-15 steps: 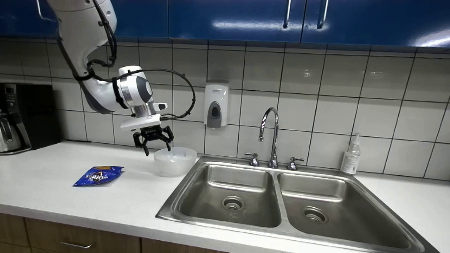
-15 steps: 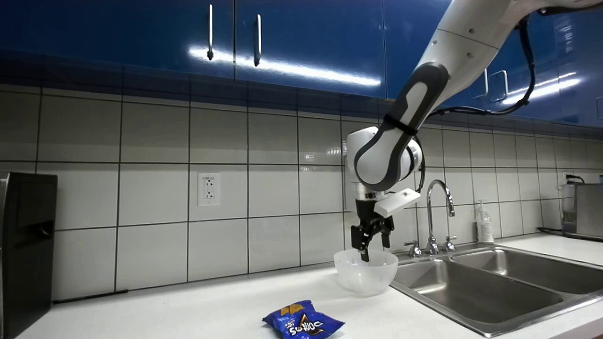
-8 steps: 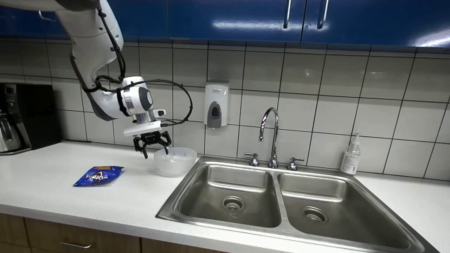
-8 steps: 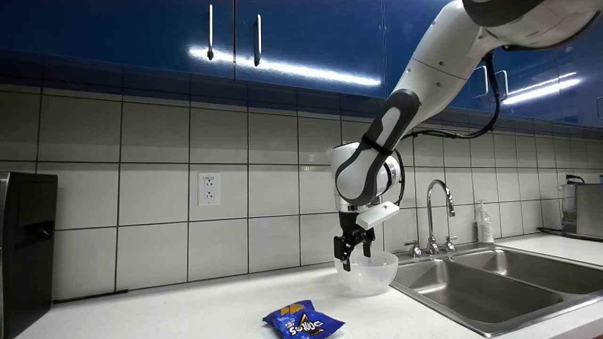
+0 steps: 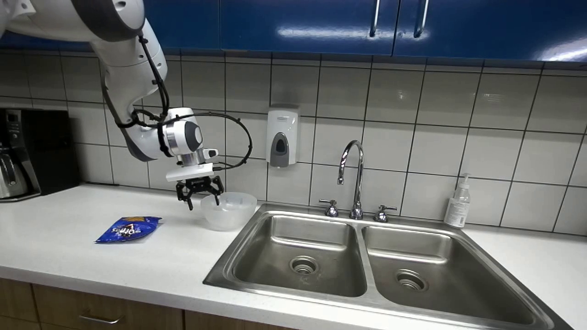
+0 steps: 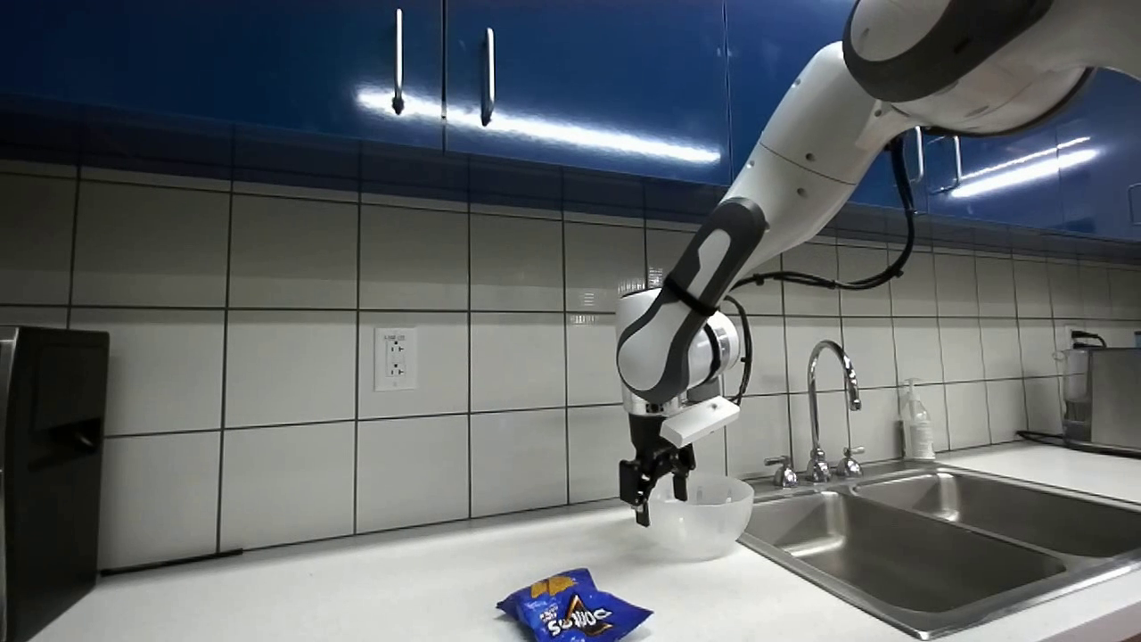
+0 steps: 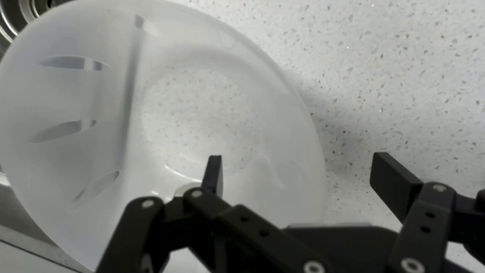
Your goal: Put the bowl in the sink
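Note:
The whitish translucent bowl stands upright on the counter beside the sink, in both exterior views point(image 5: 231, 216) point(image 6: 701, 528). It fills much of the wrist view point(image 7: 201, 106). My gripper is open and empty at the bowl's rim, on the side away from the sink, in both exterior views point(image 5: 204, 205) point(image 6: 662, 506). In the wrist view my gripper point(image 7: 299, 163) has one finger over the bowl's inside and one beyond its rim, over the counter. The rim lies between them. The steel double-basin sink is in both exterior views point(image 5: 321, 285) point(image 6: 891, 553).
A flat blue packet lies on the counter point(image 5: 129, 229) point(image 6: 578, 611). A chrome faucet point(image 5: 360, 178) rises behind the sink. A soap dispenser point(image 5: 283, 135) hangs on the tiled wall. A pump bottle point(image 5: 457, 206) stands behind the right basin. A coffee machine point(image 5: 50, 151) stands far left.
My gripper has moved down and away from the sink, from over the bowl to its rim. It stays open. The bowl and packet have not moved.

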`<state>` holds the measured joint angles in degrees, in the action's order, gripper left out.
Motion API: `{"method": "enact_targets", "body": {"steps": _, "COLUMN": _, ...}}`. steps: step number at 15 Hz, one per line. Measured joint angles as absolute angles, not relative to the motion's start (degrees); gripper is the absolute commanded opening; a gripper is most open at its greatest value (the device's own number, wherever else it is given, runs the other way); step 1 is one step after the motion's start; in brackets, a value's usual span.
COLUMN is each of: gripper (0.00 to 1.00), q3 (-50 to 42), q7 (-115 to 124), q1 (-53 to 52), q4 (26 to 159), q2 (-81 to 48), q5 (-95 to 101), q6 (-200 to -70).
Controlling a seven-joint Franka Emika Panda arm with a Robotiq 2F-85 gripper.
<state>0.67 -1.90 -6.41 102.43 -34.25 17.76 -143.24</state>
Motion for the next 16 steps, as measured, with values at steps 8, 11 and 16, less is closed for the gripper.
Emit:
{"method": "enact_targets", "body": {"steps": 8, "gripper": 0.49, "q3": 0.8, "q7": -2.5, "q1": -6.4, "q4": 101.3, "q2": -34.9, "q5": 17.7, "q6": -142.1}}
{"method": "enact_targets", "body": {"steps": 11, "gripper": 0.25, "q3": 0.8, "q7": -3.0, "q1": -6.4, "q4": 101.2, "q2": -34.9, "q5": 17.7, "q6": -142.1}}
{"method": "enact_targets", "body": {"steps": 16, "gripper": 0.00, "q3": 0.8, "q7": -3.3, "q1": -6.4, "q4": 101.2, "q2": -34.9, "q5": 17.7, "q6": -142.0}}
